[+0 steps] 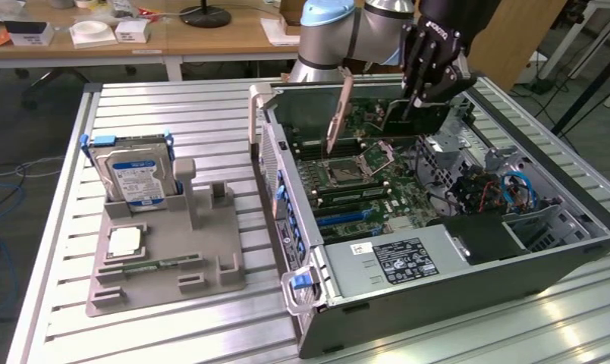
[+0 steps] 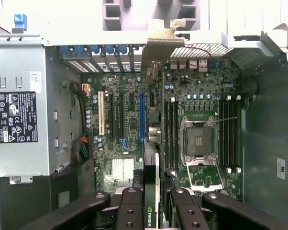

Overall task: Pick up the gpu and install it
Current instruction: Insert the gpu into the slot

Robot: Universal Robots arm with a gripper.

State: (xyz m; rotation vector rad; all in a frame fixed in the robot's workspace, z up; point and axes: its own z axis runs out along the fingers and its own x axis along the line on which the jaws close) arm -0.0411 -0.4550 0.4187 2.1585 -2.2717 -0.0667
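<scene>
Above the open computer case [image 1: 467, 288], the gripper [image 1: 414, 98] is holding the gpu [image 1: 426, 121] clamped between its 2 fingers, over the motherboard [image 2: 120, 143]. I am fearing the silver bracket [image 2: 159, 40] may be catching the case's rear wall, or the card missing the blue slot [image 2: 142, 115] and scraping components.

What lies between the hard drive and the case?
The exterior view shows the grey stand's posts, then bare table slats.

The arm [image 1: 325, 45] bends forward and down, jaws pointing downward and clamped on the gpu [image 1: 416, 121]
</scene>
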